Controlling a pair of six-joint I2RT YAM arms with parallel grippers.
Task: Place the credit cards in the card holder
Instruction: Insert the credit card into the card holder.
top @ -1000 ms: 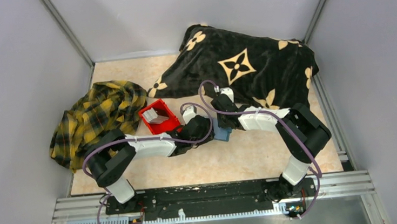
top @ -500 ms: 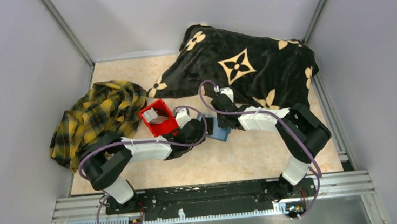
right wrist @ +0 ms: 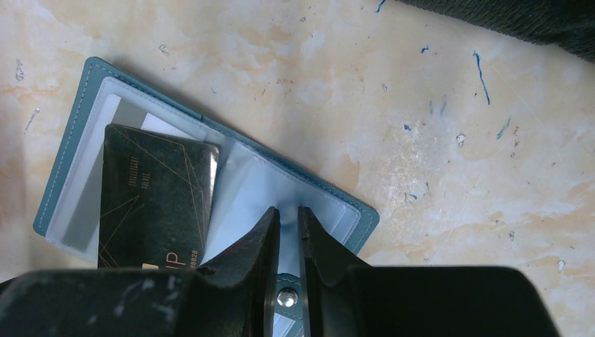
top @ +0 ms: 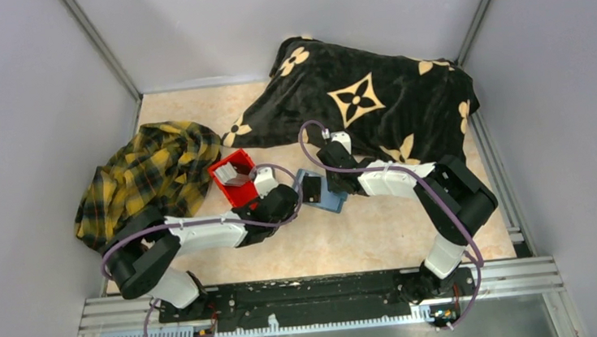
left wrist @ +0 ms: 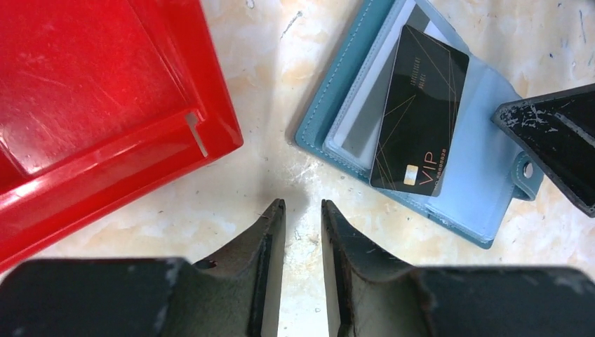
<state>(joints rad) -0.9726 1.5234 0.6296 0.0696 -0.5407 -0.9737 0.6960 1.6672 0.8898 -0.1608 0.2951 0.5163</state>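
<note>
The left hand (left wrist: pixel 303 210), nearly closed and empty, has withdrawn toward the red bin (top: pixel 235 182), leaving a black VIP card (left wrist: pixel 419 112) on the open card holder (left wrist: pixel 484 203), which the narrowed right hand (right wrist: pixel 288 226) pins to the surface (right wrist: pixel 435 140).

Marbled beige table (top: pixel 382 234) carries red bin (top: pixel 235 182), open card holder (left wrist: pixel 449 140), plaid cloth (top: pixel 145 178), black blanket (top: pixel 371 101)

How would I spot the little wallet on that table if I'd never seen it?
Start at the big black blanket with tan flowers and drop to the bare table in front of it, right of the red bin. The wallet lies open there, flat and teal-blue, with a black VIP card on its clear pockets.
</note>
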